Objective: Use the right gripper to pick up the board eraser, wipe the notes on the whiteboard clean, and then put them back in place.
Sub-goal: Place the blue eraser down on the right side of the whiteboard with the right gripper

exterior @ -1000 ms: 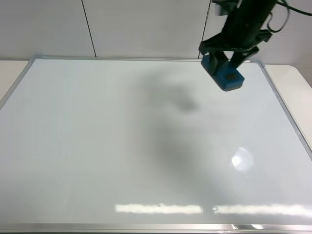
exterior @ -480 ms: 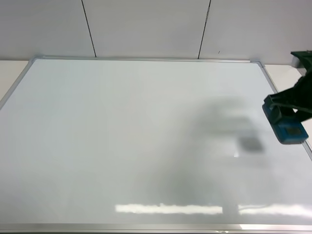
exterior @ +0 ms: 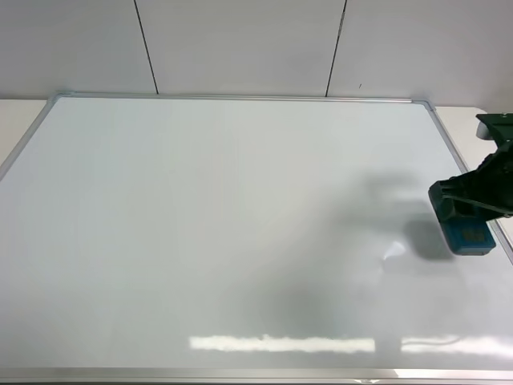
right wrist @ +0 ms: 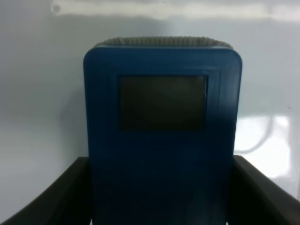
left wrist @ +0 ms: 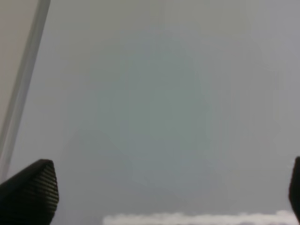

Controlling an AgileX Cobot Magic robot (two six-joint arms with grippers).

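Note:
My right gripper [exterior: 466, 210] is shut on the teal-blue board eraser [exterior: 466, 231] at the right edge of the whiteboard [exterior: 224, 224], low over its surface. In the right wrist view the eraser [right wrist: 161, 131] sits between the two black fingers [right wrist: 56, 197], with one dark grey patch showing. No red notes show anywhere on the board. My left gripper [left wrist: 168, 192] shows only in the left wrist view, open and empty over the bare board, with one finger [left wrist: 30, 190] at each side of the view.
The board's silver frame [exterior: 469, 168] runs just right of the eraser, with the pale table [exterior: 457, 120] beyond it. A white panelled wall [exterior: 240, 44] stands behind the board. The frame also shows in the left wrist view [left wrist: 21, 89].
My right gripper carried the eraser from the board's top right area down to the right edge, then a little lower towards the surface.

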